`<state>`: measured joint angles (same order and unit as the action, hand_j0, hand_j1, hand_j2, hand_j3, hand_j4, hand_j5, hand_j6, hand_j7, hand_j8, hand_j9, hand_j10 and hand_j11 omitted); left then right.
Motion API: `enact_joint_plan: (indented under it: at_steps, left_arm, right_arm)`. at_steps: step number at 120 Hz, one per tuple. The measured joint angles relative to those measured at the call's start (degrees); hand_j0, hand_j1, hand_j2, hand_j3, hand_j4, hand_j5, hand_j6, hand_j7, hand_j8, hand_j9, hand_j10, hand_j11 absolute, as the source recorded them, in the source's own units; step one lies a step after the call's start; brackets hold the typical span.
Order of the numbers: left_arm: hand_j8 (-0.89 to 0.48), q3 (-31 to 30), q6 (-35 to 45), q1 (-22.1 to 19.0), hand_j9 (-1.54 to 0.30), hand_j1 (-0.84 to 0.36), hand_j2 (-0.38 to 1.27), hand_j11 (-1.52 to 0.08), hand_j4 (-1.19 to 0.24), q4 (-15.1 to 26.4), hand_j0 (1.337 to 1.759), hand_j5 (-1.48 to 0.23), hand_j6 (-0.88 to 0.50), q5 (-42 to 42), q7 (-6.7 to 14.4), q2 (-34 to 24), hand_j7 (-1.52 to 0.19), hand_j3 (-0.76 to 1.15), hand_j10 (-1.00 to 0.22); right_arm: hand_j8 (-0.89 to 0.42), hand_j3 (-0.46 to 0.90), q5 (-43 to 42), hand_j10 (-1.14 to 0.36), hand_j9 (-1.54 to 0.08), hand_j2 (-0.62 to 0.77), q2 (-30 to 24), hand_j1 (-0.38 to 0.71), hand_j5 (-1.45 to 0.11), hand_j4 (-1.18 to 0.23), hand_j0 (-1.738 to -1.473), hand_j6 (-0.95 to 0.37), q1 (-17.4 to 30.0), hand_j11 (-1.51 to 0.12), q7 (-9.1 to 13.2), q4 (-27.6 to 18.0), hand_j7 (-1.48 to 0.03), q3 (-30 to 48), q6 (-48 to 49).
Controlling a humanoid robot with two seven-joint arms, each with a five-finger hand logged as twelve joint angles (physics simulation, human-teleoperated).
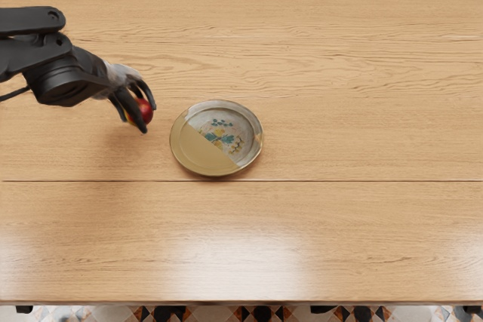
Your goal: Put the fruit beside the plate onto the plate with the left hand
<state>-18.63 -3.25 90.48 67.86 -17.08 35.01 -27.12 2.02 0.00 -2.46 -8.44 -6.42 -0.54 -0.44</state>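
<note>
one left robot hand [130, 100] gripping red fruit [143, 111], near plate [216, 138], wooden table [339, 209]

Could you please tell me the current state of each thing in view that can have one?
left hand: fingers curled around the fruit.
fruit: gripped by the left hand, beside the plate, not on it.
plate: lying flat, nothing on it.
right hand: out of view.

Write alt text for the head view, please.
The left robot hand grips a small red fruit just left of a decorated plate on a wooden table. The right arm is out of view.
</note>
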Motion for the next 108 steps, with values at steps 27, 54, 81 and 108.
enact_joint_plan:
  at_steps: [27, 54, 81, 108]
  left_arm:
    - [-0.28, 1.23, -2.36, 5.36, -1.17, -0.41, 0.42, -1.18, -0.64, 3.9, 1.645, -1.18, -0.24, 3.41, 0.01, 3.27, -1.19, 0.01, -0.85]
    - [-0.29, 1.27, -2.34, 6.64, -1.17, -0.41, 0.42, -1.18, -0.63, 3.73, 1.645, -1.17, -0.24, 4.76, 0.01, 10.86, -1.18, 0.0, -0.85]
    - [-0.29, 0.97, -2.08, 5.95, -1.18, -0.39, 0.41, -1.18, -0.66, 0.81, 1.646, -1.16, -0.26, 4.82, 0.01, 12.79, -1.17, 0.0, -0.87]
    - [-0.3, 0.94, -0.43, 5.59, -1.12, -0.39, 0.4, -1.12, -0.67, 0.18, 1.646, -1.09, -0.29, 4.63, 0.01, 12.87, -1.1, 0.0, -0.87]
  right_arm:
    - [-0.02, 0.0, 0.0, -0.02, -0.03, 0.0, 0.0, -0.32, -0.03, -0.02, -1.658, -0.02, 0.0, -0.03, 0.0, 0.0, -0.03, 0.0, 0.0]
    - [-0.02, 0.0, 0.0, -0.02, -0.03, 0.0, 0.0, -0.32, -0.03, -0.02, -1.658, -0.02, 0.0, -0.03, 0.0, -0.03, -0.03, 0.01, 0.0]
    - [-0.02, 0.0, 0.0, -0.02, -0.03, 0.0, 0.0, -0.32, -0.03, -0.02, -1.658, -0.02, 0.0, -0.03, 0.0, -0.01, -0.03, 0.01, 0.0]
    - [-0.02, 0.0, 0.0, -0.02, -0.03, 0.0, 0.0, -0.32, -0.03, -0.02, -1.658, -0.02, 0.0, -0.03, 0.0, 0.0, -0.03, 0.01, 0.0]
